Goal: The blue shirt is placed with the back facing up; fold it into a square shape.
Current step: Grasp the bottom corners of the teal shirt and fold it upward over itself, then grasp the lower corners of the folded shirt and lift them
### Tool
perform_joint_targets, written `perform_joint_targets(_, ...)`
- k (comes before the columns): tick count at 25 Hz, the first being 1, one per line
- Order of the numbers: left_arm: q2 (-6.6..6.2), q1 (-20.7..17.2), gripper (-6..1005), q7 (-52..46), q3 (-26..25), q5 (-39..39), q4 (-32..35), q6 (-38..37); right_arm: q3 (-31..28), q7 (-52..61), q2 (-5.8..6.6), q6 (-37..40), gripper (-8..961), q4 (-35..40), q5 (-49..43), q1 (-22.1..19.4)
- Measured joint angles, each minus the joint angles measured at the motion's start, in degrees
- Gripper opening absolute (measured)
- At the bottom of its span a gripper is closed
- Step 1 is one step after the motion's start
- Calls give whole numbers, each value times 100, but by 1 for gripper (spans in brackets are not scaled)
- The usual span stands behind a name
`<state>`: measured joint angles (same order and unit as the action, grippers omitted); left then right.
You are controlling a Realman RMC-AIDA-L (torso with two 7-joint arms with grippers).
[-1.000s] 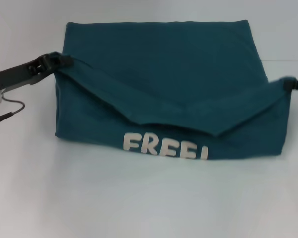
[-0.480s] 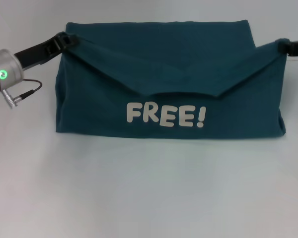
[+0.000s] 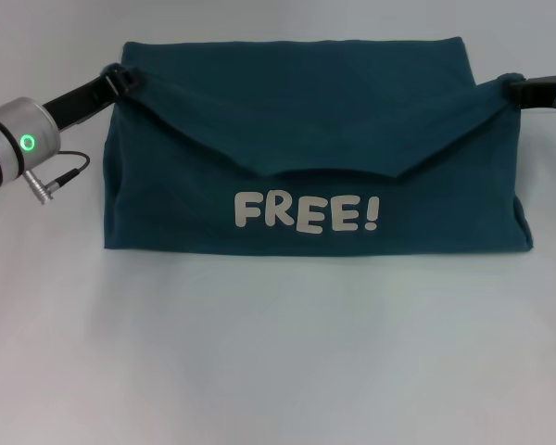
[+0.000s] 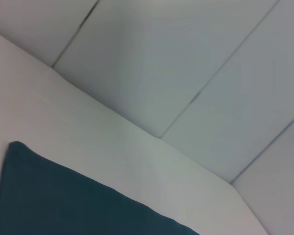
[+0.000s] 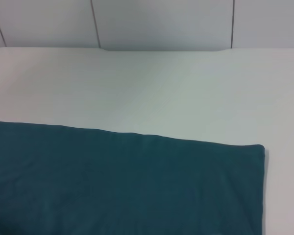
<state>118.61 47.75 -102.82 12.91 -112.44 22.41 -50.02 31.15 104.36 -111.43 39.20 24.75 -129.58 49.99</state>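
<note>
Blue shirt (image 3: 315,120) lies mid-counter (image 3: 278,352), near half folded up so the cream "FREE!" lettering (image 3: 308,212) faces up. Left claw (image 3: 122,76) pinches the folded layer's far-left corner; right claw (image 3: 517,86) pinches its far-right corner, the edge between sagging into a shallow V.

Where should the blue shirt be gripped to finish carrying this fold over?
By the folded flap's two outer corners, each from its own side, probably. The left gripper and right gripper pinch those corners of the blue shirt; between them the flap sags, so corner grips keep it spread.
</note>
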Motion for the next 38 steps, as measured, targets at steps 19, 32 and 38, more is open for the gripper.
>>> perform_joint_targets(19,197,-41,44,178,441,166,-43,211,-3,-268,-95,-308,178,-224,223,-36)
perform_joint_targets(32,341,-361,464,198,430,377,495,459,-20,-266,-76,57,522,99,224,-144)
perform_joint_targets(38,378,-834,758,189,513,419,811,-388,-61,-70,-56,1174,593,519,453,-499)
